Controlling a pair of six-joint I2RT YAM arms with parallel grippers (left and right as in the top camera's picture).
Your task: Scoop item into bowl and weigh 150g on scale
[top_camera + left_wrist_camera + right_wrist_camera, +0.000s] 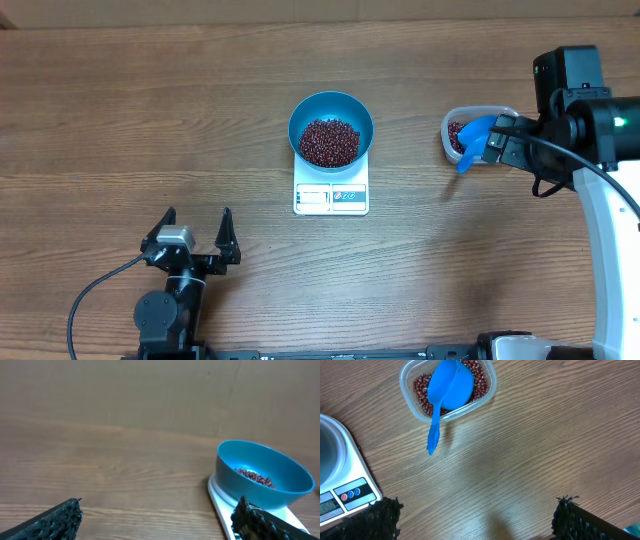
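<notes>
Both claws gape empty: left claw (197, 216) at seven o'clock on the tabletop (150, 110), right claw (480, 505) at three. The blue bowl (300, 115) sits centred on the scale (331, 198), presumably so its red beans (330, 142) register; the scoop (449, 385) rests in the clear tub (405, 382), handle overhanging for regrasp.

No legible text, brand or number showing in any view. Scale (331, 197) display window (313, 197) appearing from overhead as pale blur, digits too small to read. Right wrist view catching only display edge at frame border, nothing readable there. Red and blue buttons (351, 493) beside it bearing no legible marks.
</notes>
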